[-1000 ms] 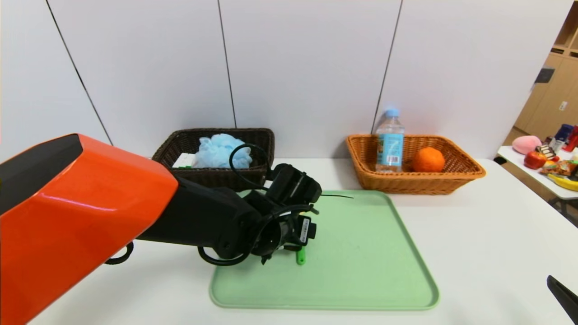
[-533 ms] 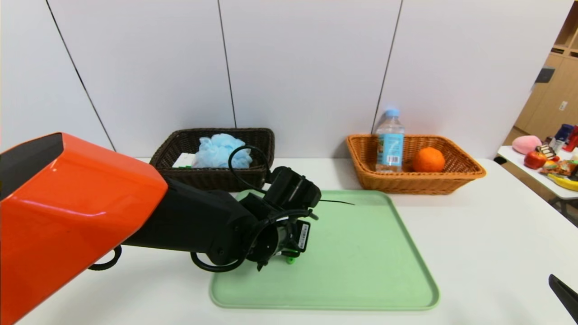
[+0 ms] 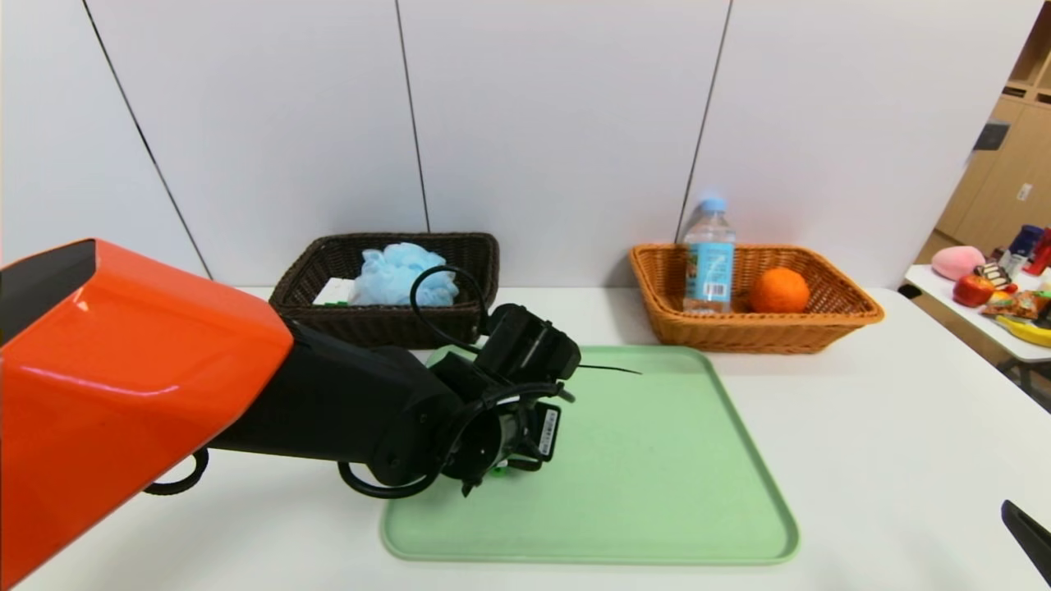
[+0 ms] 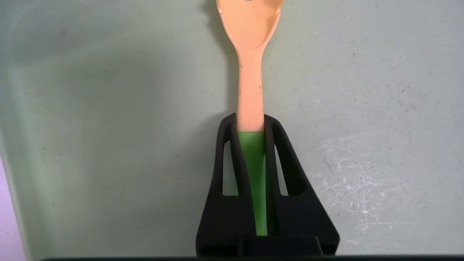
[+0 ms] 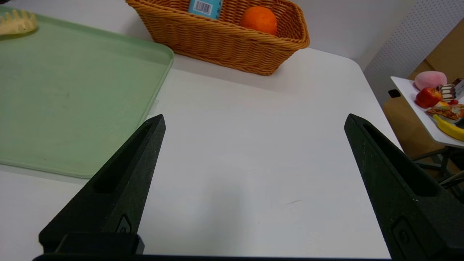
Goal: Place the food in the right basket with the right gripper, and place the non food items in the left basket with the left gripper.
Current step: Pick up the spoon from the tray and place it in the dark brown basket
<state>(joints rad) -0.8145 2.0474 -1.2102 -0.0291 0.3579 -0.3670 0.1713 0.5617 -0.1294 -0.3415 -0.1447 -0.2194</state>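
Observation:
My left gripper [image 4: 250, 121] is shut on the green handle of a pasta spoon [image 4: 250, 87] with a peach-coloured neck and head, low over the green tray [image 3: 657, 476]. In the head view the wrist [image 3: 501, 427] hides the jaws; only a bit of green handle [image 3: 498, 470] shows. The spoon's toothed head also shows in the right wrist view [image 5: 16, 23]. My right gripper [image 5: 253, 117] is open and empty over the bare table, right of the tray, at the head view's lower right corner [image 3: 1026, 542].
The dark brown left basket [image 3: 386, 322] holds a blue bath pouf [image 3: 402, 275] and a white item. The orange wicker right basket [image 3: 755, 335] holds a water bottle [image 3: 709, 258] and an orange [image 3: 778, 290]. A side table [image 3: 985, 324] with food stands far right.
My left arm has drawn a little to the left and nearer with the spoon; the green handle end is now mostly hidden under the wrist. The right gripper has stayed put.

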